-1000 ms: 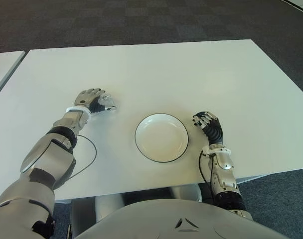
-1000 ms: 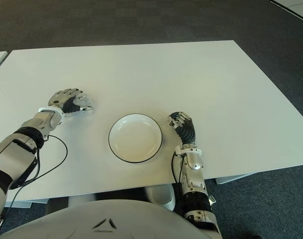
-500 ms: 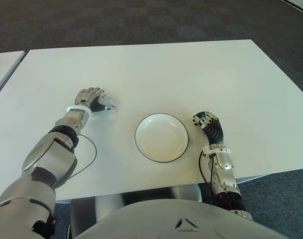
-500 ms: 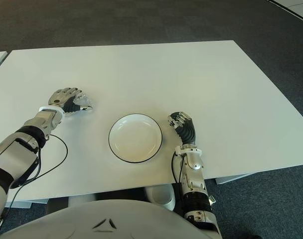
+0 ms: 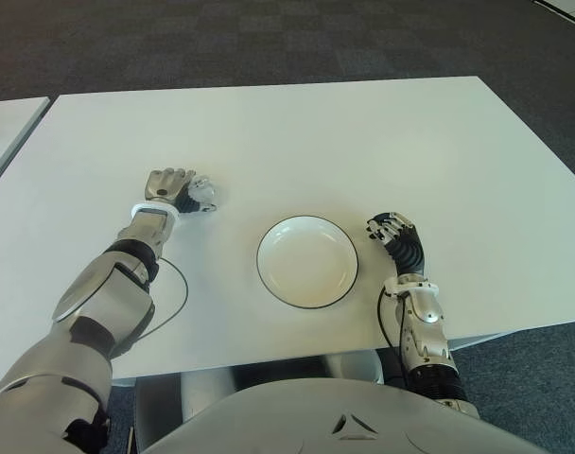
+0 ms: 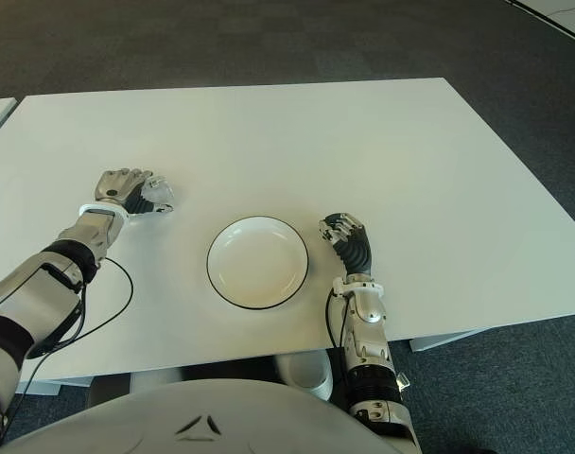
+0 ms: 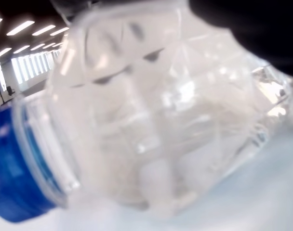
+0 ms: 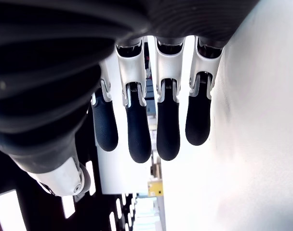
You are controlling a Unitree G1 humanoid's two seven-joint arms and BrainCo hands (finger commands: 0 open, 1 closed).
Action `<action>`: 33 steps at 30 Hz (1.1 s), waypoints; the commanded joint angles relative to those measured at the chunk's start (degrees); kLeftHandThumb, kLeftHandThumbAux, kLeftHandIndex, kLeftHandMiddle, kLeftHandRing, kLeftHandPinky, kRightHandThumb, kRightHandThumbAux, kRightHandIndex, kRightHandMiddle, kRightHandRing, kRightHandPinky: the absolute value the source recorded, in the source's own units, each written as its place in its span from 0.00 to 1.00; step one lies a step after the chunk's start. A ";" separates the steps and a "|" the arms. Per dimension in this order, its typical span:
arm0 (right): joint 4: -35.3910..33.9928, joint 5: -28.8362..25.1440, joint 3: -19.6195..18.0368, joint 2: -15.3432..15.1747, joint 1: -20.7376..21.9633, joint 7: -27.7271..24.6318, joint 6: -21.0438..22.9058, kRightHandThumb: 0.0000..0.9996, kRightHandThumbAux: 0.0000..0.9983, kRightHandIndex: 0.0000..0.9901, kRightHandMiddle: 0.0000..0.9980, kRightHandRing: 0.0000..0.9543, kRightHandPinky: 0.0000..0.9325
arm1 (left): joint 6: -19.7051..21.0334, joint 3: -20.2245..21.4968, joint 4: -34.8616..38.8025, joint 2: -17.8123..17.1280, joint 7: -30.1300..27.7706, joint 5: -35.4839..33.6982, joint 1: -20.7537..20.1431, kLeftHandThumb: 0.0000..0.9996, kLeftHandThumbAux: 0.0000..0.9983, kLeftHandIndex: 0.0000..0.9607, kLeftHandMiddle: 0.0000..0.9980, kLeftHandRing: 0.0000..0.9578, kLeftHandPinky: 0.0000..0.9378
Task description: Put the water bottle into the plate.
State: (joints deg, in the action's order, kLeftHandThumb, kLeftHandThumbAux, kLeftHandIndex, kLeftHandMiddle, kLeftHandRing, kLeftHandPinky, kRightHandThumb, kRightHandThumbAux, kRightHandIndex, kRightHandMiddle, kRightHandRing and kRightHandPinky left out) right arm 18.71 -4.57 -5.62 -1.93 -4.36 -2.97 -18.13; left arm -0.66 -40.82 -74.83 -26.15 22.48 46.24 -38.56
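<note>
Left hand (image 5: pixel 171 187) has turned slightly, fingers wrapped round water bottle (image 5: pixel 201 194).
Lift clear, carry right to plate (image 5: pixel 306 261); right hand (image 5: pixel 395 235) idle, relaxed.

White table (image 5: pixel 363 142), dark carpet (image 5: pixel 221 38).

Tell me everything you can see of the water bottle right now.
The water bottle is small, of clear ribbed plastic that looks crumpled, with a blue cap. It looks to be lying on its side on the white table, well to the left of the plate. The left hand is curled over it, so the eye views show only a clear bit past the fingers. Whether it holds water, I cannot tell.
</note>
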 commanded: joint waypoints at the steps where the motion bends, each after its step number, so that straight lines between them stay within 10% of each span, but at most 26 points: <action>1: 1.70 -0.57 -0.27 0.54 -1.73 -0.02 2.43 0.71 0.73 0.43 0.49 0.50 0.53 | -0.16 -1.35 -1.37 2.69 -2.07 0.93 7.88 0.74 0.61 0.41 0.46 0.50 0.53; 12: 1.35 0.01 -0.23 0.35 -1.74 0.41 2.42 0.71 0.73 0.43 0.49 0.50 0.53 | -6.53 10.35 -2.89 2.55 -5.57 -10.79 9.22 0.85 0.67 0.42 0.53 0.80 0.84; 33: 2.02 -0.41 -0.61 0.35 -0.88 0.28 2.88 0.71 0.73 0.43 0.49 0.51 0.54 | -10.76 17.43 -2.50 2.95 -5.89 -14.18 9.51 0.85 0.67 0.41 0.54 0.89 0.89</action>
State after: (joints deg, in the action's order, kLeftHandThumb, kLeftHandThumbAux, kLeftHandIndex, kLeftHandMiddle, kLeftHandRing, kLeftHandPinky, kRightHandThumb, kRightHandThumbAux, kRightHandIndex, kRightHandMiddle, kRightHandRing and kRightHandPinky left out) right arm 18.65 -4.68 -5.96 -1.84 -4.09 -2.91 -18.13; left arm -11.79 -23.15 -74.45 -26.03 20.77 32.45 -34.57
